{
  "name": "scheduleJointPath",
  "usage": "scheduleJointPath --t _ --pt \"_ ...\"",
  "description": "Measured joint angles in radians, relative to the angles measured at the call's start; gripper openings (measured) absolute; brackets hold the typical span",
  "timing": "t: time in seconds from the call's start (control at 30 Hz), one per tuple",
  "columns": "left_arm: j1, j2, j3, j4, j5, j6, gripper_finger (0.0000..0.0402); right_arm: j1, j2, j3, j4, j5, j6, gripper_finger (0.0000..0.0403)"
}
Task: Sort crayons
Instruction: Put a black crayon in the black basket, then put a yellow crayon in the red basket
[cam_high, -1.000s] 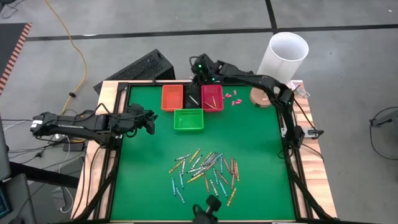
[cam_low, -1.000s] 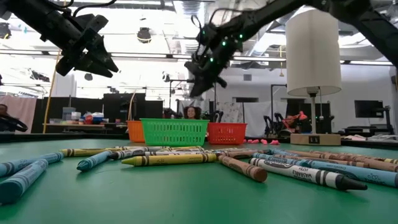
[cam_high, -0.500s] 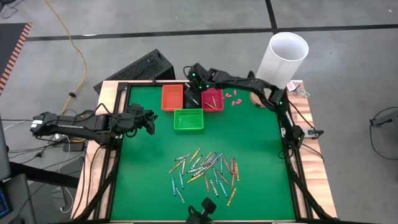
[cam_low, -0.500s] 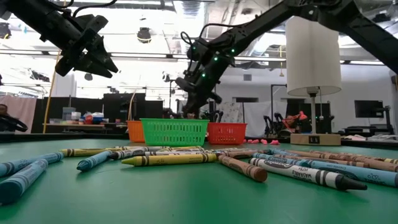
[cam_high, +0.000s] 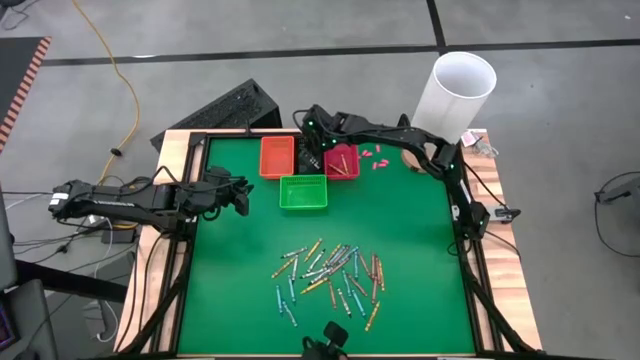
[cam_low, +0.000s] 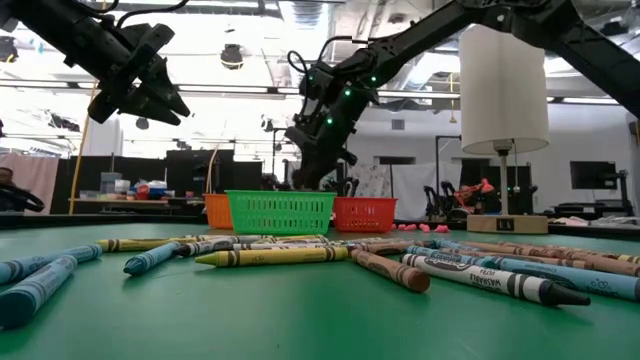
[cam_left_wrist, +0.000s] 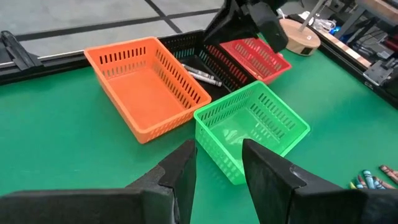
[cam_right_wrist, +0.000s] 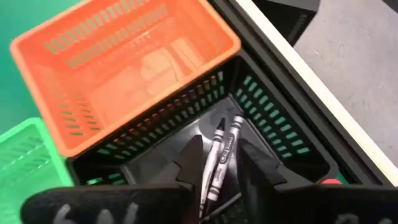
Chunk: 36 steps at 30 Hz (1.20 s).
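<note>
Several crayons (cam_high: 335, 270) lie loose on the green table near its front edge, close up in the low view (cam_low: 280, 255). My right gripper (cam_high: 312, 140) hangs open over the black basket (cam_right_wrist: 273, 118), which stands between the orange basket (cam_high: 277, 157) and the red basket (cam_high: 341, 158). Two grey-white crayons (cam_right_wrist: 222, 152) lie on the black basket's floor, under the gap between its fingers (cam_right_wrist: 221, 144). My left gripper (cam_high: 243, 195) waits open above the table's left side, with nothing between its fingers (cam_left_wrist: 219, 149). The green basket (cam_high: 303, 192) stands in front of the others.
At the far right, a tall white cylinder (cam_high: 465, 85) and a round wooden disc (cam_high: 420, 155) stand at the table's edge. A few pink bits (cam_high: 372, 155) lie beside the red basket. A black wedge-shaped box lies beyond the far edge. Bare green lies between baskets and crayons.
My right gripper has sunk toward the black basket and shifted a little.
</note>
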Motion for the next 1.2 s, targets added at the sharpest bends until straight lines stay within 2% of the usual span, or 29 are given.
scheduleJointPath --t 0.1,0.23,0.37,0.53,0.67,0.83,1.03,1.2 --pt "0.0 0.0 0.0 0.001 0.0 0.0 0.0119 0.012 -0.014 0.02 -0.017 -0.013 -0.057 0.0098" --pt "0.0 0.0 0.0 0.0 0.0 0.005 0.0119 0.041 -0.085 0.048 -0.136 -0.051 -0.18 0.0098" --pt "0.001 0.0 0.0 0.002 0.003 0.037 0.0119 0.112 -0.193 0.051 -0.347 -0.074 -0.306 0.0098" --pt "0.001 0.0 0.0 0.005 0.003 0.038 0.0119 0.234 -0.302 0.012 -0.613 -0.084 -0.3 0.0098" --pt "0.001 0.0 0.0 0.01 0.003 0.038 0.0119 0.355 -0.386 -0.126 -0.651 -0.088 -0.203 0.0098" --pt "0.001 0.0 0.0 0.009 0.004 0.038 0.0119 0.498 -0.5 -0.429 -0.466 -0.093 -0.05 0.0098" --pt "0.001 0.0 0.0 0.009 0.011 0.038 0.0119 0.609 -0.581 -0.716 -0.209 -0.066 0.334 0.0098" --pt "0.001 0.0 0.0 0.009 0.01 0.037 0.0119 0.694 -0.589 -0.798 -0.244 0.04 0.658 0.0098"
